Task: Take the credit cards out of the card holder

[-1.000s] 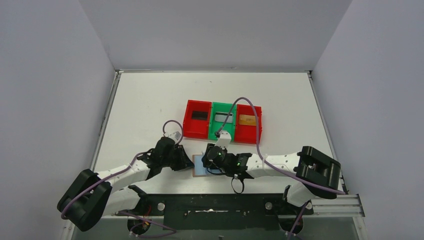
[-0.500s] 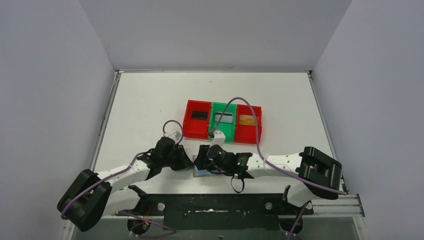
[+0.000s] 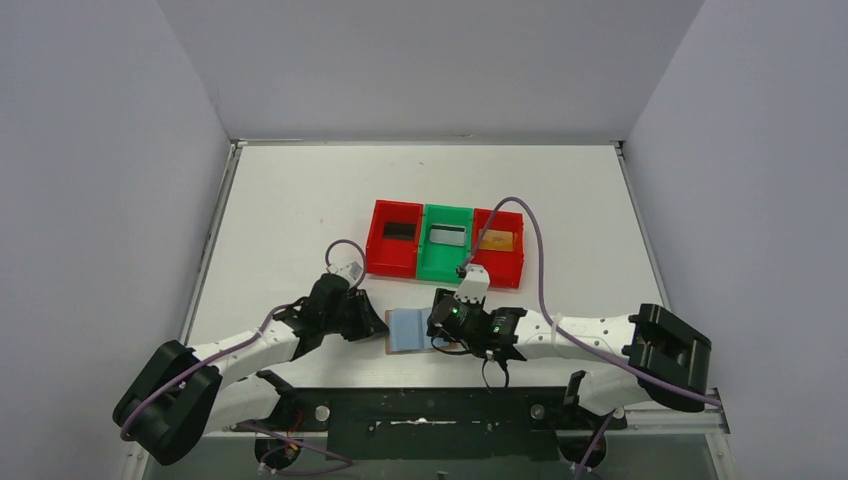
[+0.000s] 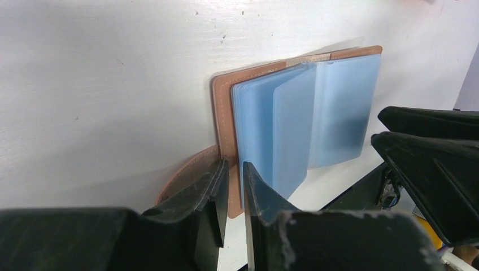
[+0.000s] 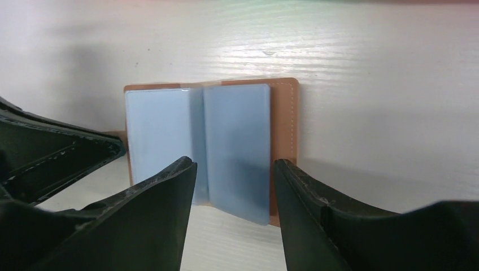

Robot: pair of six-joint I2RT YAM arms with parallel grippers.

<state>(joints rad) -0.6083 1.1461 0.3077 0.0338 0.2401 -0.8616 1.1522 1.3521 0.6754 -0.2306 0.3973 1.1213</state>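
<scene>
Card holder (image 5: 284, 141) lies open: stitched tan leather, frosted blue sleeves (image 5: 237, 141)

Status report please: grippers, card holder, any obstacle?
Left gripper shut on card holder edge. Right gripper open, empty. Holder lies open, no card visible inside. Nothing blocking.

Bins (image 3: 445, 265) stand just beyond the card holder (image 3: 408, 329)

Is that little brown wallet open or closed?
Open: the card holder lies spread, blue sleeves showing, the left claw pinching one cover.
</scene>
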